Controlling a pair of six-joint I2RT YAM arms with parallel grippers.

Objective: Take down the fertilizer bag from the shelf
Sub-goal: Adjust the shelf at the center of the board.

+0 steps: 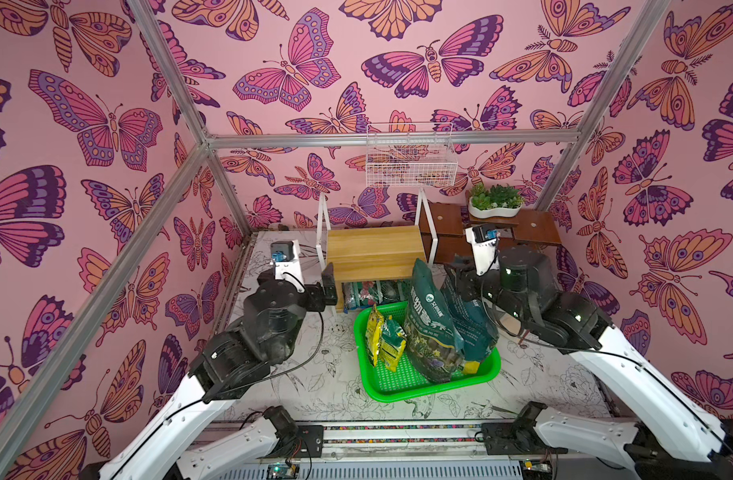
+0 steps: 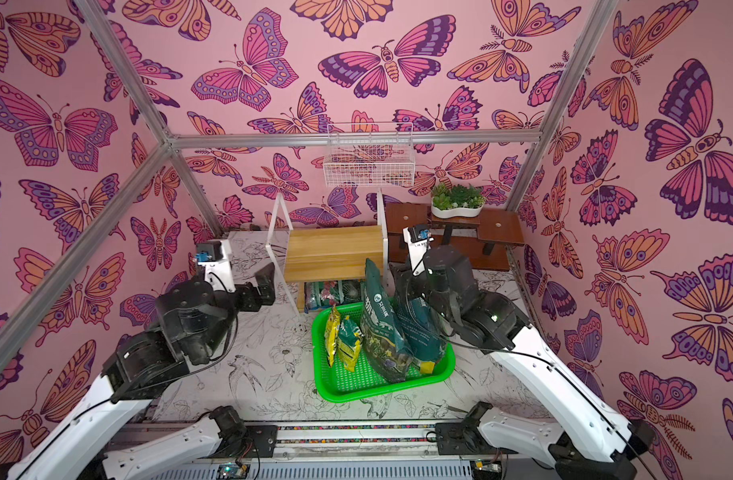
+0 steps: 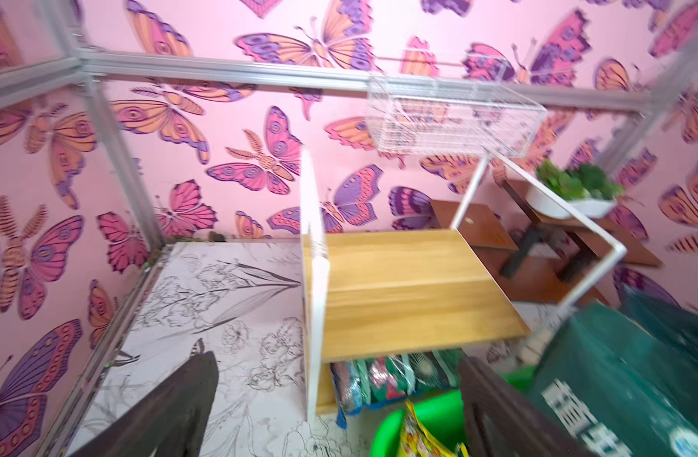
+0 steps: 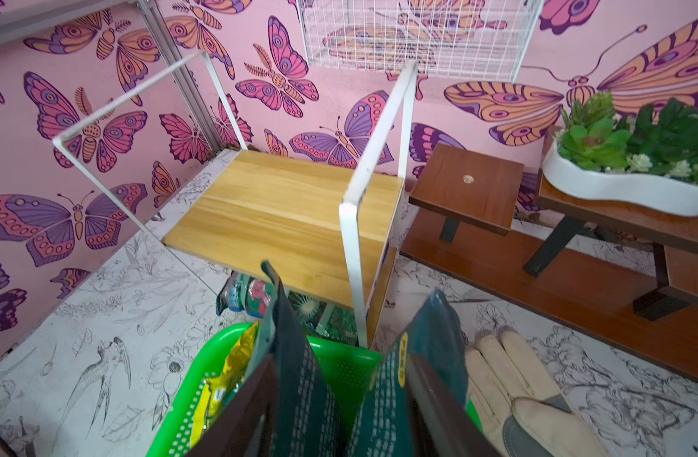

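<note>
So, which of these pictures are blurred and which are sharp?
Left wrist view: blur smears the shelf and the wire basket. Right wrist view: sharp, the wood grain shows clearly. Both top views: sharp and evenly lit, no strong glare.

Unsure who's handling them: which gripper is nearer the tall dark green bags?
Right. The right gripper straddles the tall dark green bags; the left gripper is apart, beside the shelf.
</note>
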